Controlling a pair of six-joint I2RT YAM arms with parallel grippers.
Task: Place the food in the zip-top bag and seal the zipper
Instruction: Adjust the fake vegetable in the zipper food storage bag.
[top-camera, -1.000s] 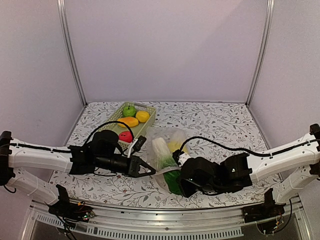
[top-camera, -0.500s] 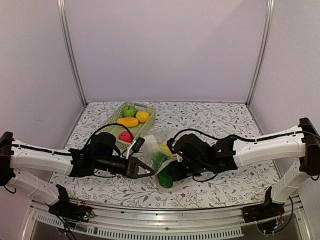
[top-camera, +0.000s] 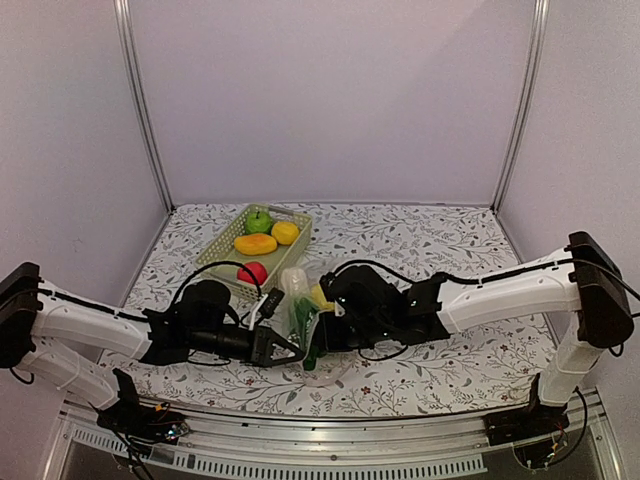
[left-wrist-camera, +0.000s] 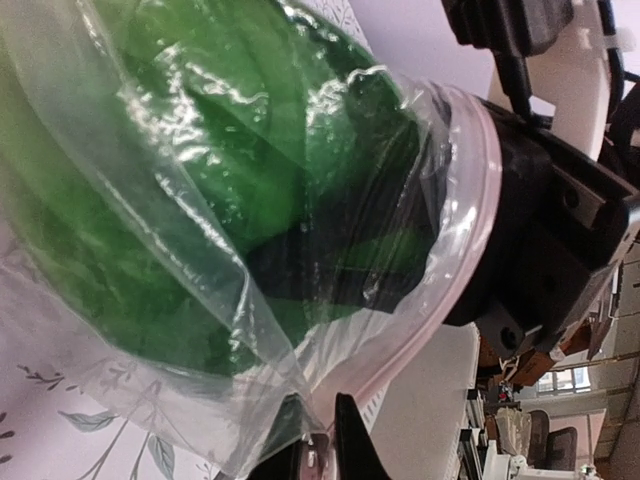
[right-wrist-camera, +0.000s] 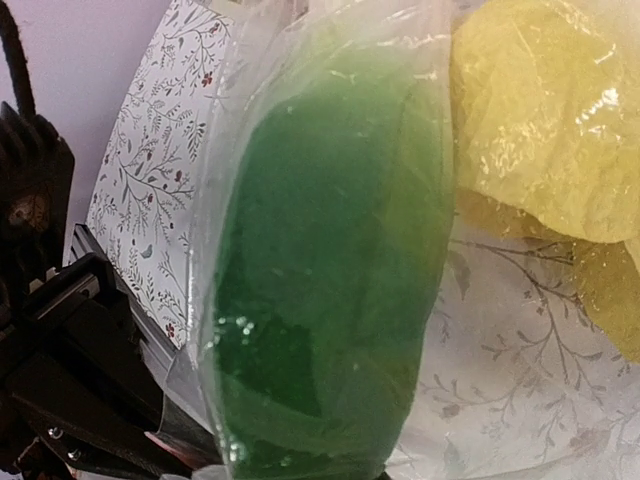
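Covering the whole work area, the flowered table (top-camera: 450, 250) carries everything. Both arms reach in low and meet near the middle of its near edge, with the clear bag (top-camera: 300, 312) held up on edge between them. The left fingers (top-camera: 297, 347) are clenched on a crinkled fold of the bag's plastic. The right fingers (top-camera: 322, 335) are closed tight against the bag's mouth, behind the pale zip strip (left-wrist-camera: 478, 230).

A pale green basket (top-camera: 228, 240) sits toward the far left corner.

Inside the bag lie a yellow leafy cabbage (right-wrist-camera: 540, 120) and, beside it, a dark green vegetable (right-wrist-camera: 330, 280).

In the basket are an orange fruit (top-camera: 255, 243), a green apple (top-camera: 259, 221), a yellow fruit (top-camera: 285, 232) and, at its near end, a red fruit (top-camera: 252, 272).
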